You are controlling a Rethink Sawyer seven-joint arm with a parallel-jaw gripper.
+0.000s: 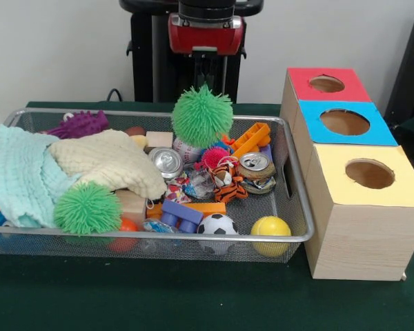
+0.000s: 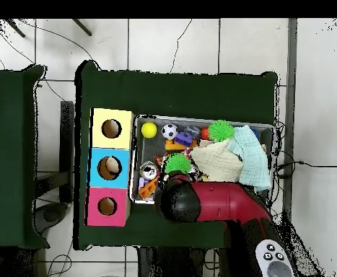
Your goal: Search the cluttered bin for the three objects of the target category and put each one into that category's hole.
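The gripper (image 1: 202,93) holds a green spiky ball (image 1: 201,116) lifted above the wire bin (image 1: 298,207). A second green spiky ball (image 1: 87,207) lies beside the cloths

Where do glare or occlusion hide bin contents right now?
Front view: glare whitens the soda can top; the raised green spiky ball hides the gripper's fingertips. Overhead view: the arm covers the bin's near edge, and the holes are shadowed.

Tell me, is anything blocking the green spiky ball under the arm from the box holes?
Only the bin's side wall lies between the green spiky ball and the boxes; the ball sits above its rim.
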